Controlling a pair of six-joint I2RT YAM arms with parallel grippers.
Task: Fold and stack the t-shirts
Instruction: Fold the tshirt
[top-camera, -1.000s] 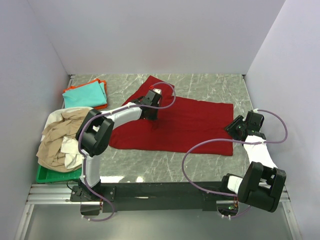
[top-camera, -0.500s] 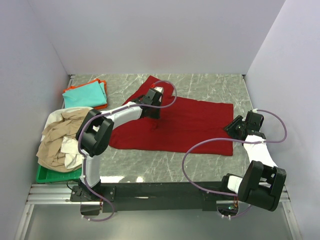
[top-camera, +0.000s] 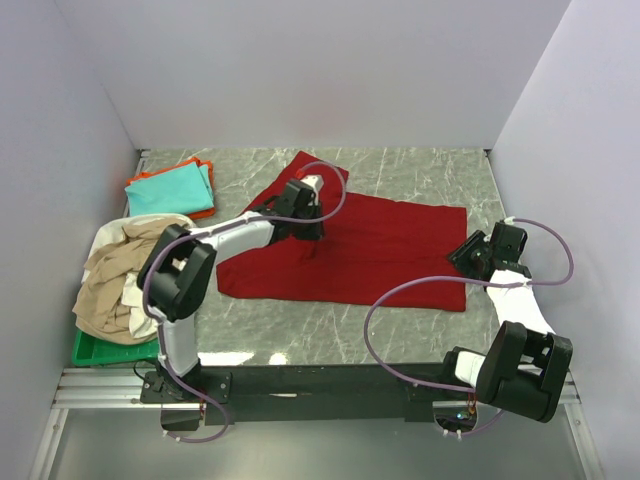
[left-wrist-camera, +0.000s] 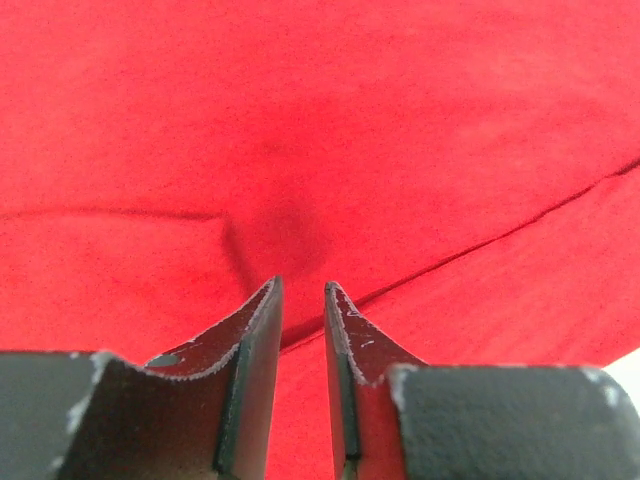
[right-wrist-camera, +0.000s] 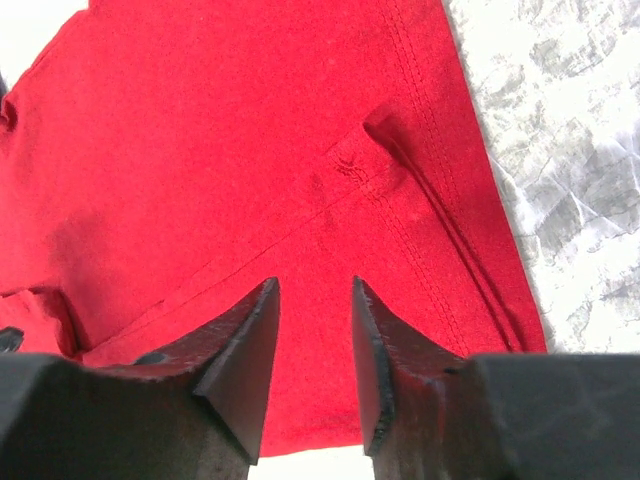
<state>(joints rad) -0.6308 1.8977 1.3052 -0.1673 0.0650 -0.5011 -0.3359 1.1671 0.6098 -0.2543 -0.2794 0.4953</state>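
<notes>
The large dark red t-shirt (top-camera: 385, 250) lies spread flat on the marble table, with a flap folded up at its back edge, left of centre. My left gripper (top-camera: 308, 232) is low over the shirt's upper left part. In the left wrist view its jaws (left-wrist-camera: 302, 288) stand a narrow gap apart with nothing between them, and the red cloth (left-wrist-camera: 320, 120) shows a dimple just beyond the tips. My right gripper (top-camera: 463, 256) is open and empty over the shirt's right hem (right-wrist-camera: 220, 150). A folded teal shirt (top-camera: 172, 188) lies on an orange one (top-camera: 204, 211) at the back left.
A green tray (top-camera: 98, 350) at the left edge holds a heap of beige (top-camera: 118, 272) and white (top-camera: 150, 302) shirts. Bare marble (top-camera: 420, 172) shows behind the red shirt. White walls close in three sides. Purple cables loop off both wrists.
The left arm's elbow has dropped and swung left, and its gripper has shifted slightly toward the far left on the red shirt. The right arm and the shirts have not moved.
</notes>
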